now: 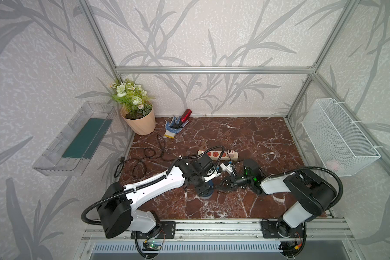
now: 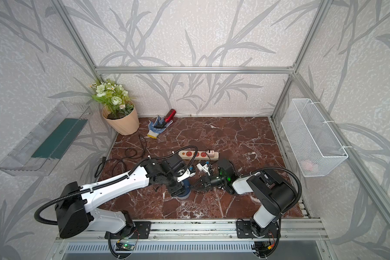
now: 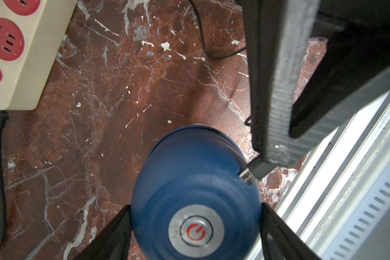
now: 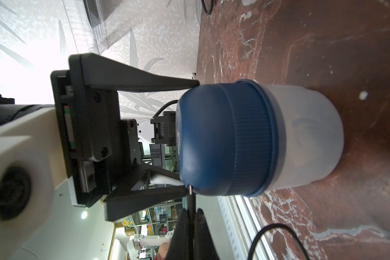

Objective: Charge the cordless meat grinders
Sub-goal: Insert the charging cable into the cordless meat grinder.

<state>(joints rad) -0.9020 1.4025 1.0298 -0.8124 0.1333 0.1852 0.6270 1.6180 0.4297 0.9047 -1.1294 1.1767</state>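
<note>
The meat grinder has a dark blue dome, a silver button with a red power mark, and a clear bowl. It stands upright on the marble near the front, seen in both top views. My left gripper comes down from above, a finger pressed on each side of the dome. My right gripper is shut on a black charging plug. The plug's metal tip meets a notch in the dome's side, with some metal showing outside.
A cream power strip with red sockets and a white charger lies behind the arms, its black cord coiled to the left. A flower pot, a glove and a red bottle sit at the back. The aluminium rail is close by.
</note>
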